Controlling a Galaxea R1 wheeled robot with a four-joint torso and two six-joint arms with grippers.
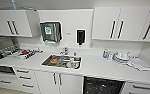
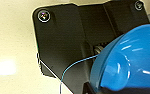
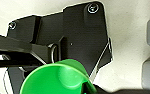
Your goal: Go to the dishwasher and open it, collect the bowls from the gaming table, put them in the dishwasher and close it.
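The dishwasher (image 1: 102,86) sits under the white counter, right of the sink, and its dark interior shows in the head view. In the left wrist view a bright blue bowl (image 2: 131,60) hangs over the pale floor, with my left gripper (image 2: 96,88) shut on its rim. A green bowl (image 3: 56,80) is held the same way in the right wrist view, my right gripper (image 3: 88,88) shut on its edge. The gaming table is out of view.
A steel sink (image 1: 62,61) holds dishes in the middle of the counter (image 1: 96,66). A dish rack (image 1: 26,53) stands at the left and stacked plates (image 1: 121,57) at the right. White drawers (image 1: 23,77) and cabinet doors (image 1: 57,82) fill the front below. Wall cabinets (image 1: 121,22) hang above.
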